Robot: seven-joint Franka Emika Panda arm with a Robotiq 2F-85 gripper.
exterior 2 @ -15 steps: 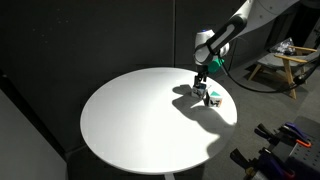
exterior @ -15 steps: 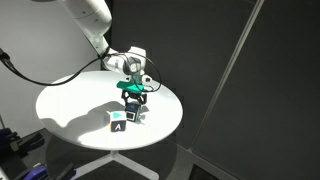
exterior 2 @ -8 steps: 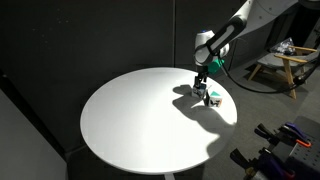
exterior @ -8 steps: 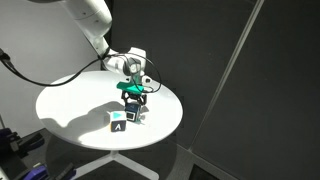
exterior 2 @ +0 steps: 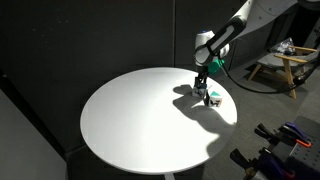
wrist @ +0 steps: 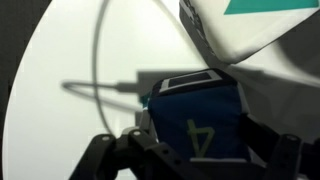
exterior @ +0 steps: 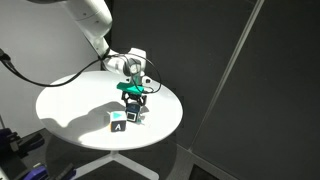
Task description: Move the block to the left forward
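- The round white table [exterior: 70, 100] fills the middle of both exterior views [exterior 2: 130, 120].
- The white Panda arm [exterior: 95, 25] comes in from the upper left of an exterior view and bends down over the tabletop's right part.
- The gripper [exterior: 134, 101] hangs right above the blue cube. In the wrist view its dark fingers [wrist: 105, 150] stand on either side of the cube, but whether they press on it I cannot tell.
- The block [exterior: 136, 117] sits on the table near its right-hand rim, below centre of the frame. It fills the lower middle of the wrist view [wrist: 205, 125], a blue face with a greenish mark turned to the camera.
- The white block marked "A" [exterior: 119, 124] lies just beside it, to the left in the frame.
- Judged from its look, the block is light, soft and cloth-sided. Two opposite flat faces, pinched squarely at mid-height, offer the surest hold, as a corner grip could twist it. The close neighbour leaves little finger room.
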